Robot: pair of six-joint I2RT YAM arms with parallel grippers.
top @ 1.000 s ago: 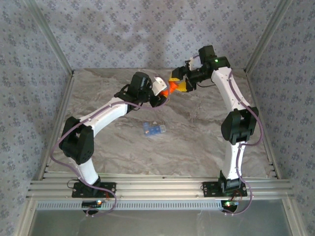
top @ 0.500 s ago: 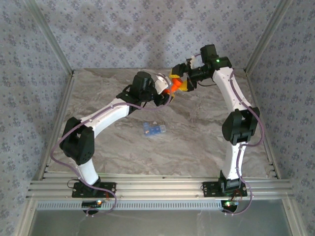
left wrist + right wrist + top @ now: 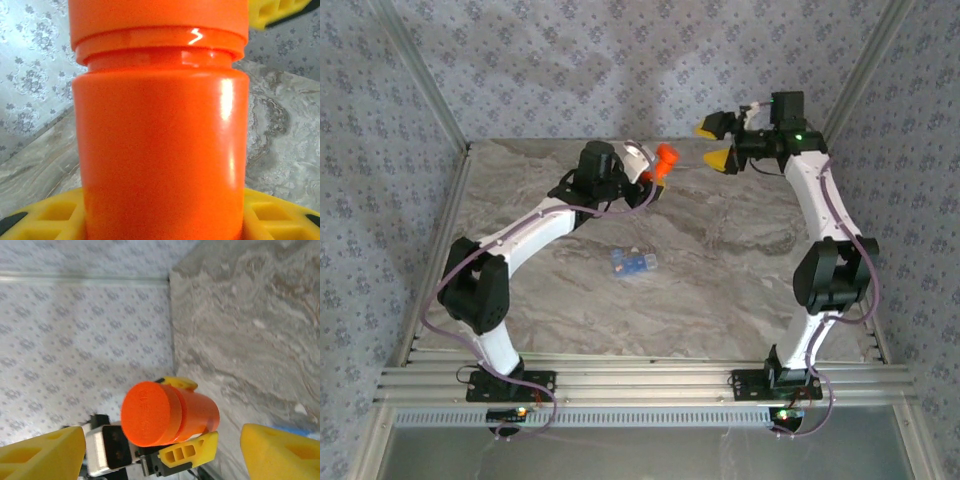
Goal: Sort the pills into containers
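My left gripper (image 3: 656, 170) is shut on the orange bottle (image 3: 665, 160) and holds it above the far middle of the table. The bottle (image 3: 160, 145) stands between the yellow fingers (image 3: 45, 215), its red-orange cap (image 3: 159, 20) on top. In the right wrist view the cap (image 3: 147, 415) faces the camera, with the left gripper (image 3: 182, 420) clamped round the body. My right gripper (image 3: 717, 142) hangs open to the right of the bottle, clear of it; its fingers (image 3: 42, 455) stand wide apart. The pale blue container (image 3: 633, 262) lies on the table. I can make out no pills.
Patterned walls (image 3: 640, 70) and metal corner posts (image 3: 860, 80) close in the marble table (image 3: 720, 290) at the back and sides. Both arm bases sit on the rail (image 3: 640, 385) at the near edge.
My right gripper has opened and drawn back to the right, away from the bottle's cap. The left gripper still holds the bottle and has shifted it slightly up and back.
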